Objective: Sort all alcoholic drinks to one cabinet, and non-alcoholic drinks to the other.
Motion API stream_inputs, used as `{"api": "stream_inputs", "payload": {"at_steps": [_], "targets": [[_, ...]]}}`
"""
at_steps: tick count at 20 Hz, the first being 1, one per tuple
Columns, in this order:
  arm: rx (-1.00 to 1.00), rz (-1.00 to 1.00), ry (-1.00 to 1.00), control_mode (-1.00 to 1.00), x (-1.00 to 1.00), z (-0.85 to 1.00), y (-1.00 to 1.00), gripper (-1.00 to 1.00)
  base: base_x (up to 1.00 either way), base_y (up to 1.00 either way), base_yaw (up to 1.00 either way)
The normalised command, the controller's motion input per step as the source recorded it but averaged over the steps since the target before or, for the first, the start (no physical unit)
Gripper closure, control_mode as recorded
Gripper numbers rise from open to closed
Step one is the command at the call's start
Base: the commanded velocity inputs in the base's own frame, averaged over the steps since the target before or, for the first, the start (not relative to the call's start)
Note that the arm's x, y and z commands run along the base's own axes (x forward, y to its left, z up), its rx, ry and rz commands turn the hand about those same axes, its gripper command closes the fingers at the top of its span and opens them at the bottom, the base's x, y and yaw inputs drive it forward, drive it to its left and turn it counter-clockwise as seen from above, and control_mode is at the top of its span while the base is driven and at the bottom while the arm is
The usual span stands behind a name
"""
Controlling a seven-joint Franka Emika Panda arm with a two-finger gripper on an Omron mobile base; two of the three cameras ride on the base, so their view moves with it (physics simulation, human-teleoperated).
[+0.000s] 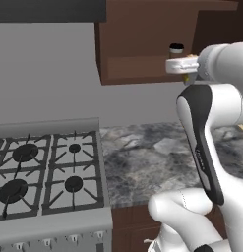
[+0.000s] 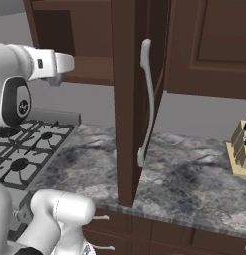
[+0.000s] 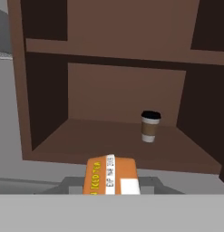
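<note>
stove (image 1: 39, 172): far left in left base view, grey, four dark burners, no drinks on it.
open cabinet (image 3: 45, 113): dark brown wall unit, plain brown inside, one shelf board (image 3: 113, 50) across the upper part; bottom board bare apart from the cup.
iced tea carton: orange, white label strip, held at the bottom of hand view, just short of the cabinet's front lip, not yet inside.
carton, handling: judged light, thin-walled, smooth; likely to dent under a hard squeeze and to slip if tilted. Best held across the flat-sided body at mid-height, as seems the case now; to be set down upright and flat before letting go.
hand (image 1: 188, 66): closed on the carton, raised level with the cabinet's bottom board; fingers themselves hidden behind the carton in hand view.
coffee cup (image 3: 150, 126): tan paper, dark lid, upright on the bottom board, right of centre, well back from the edge. Judged soft-sided and easy to tip; room for the carton beside it, to its left.
cabinet door (image 2: 125, 99): swung open, edge-on in right base view, long curved silver handle (image 2: 147, 99).
desk (image 2: 194, 174): grey marble; knife block (image 2: 240, 154) at its far right.
</note>
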Motion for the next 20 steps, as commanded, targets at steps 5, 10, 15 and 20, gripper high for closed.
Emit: {"api": "stream_inputs", "payload": {"at_steps": [5,10,15,20], "targets": [[0.00,0.00,0.00,-1.00,0.16,0.00,0.00,1.00,0.00,0.00,0.00],[0.00,0.00,0.00,-1.00,0.20,0.00,0.00,1.00,0.00,0.00,0.00],[0.00,0.00,0.00,-1.00,0.21,0.00,0.00,1.00,0.00,0.00,0.00],[0.00,0.00,0.00,-1.00,0.22,-0.02,0.00,1.00,0.00,0.00,0.00]]}}
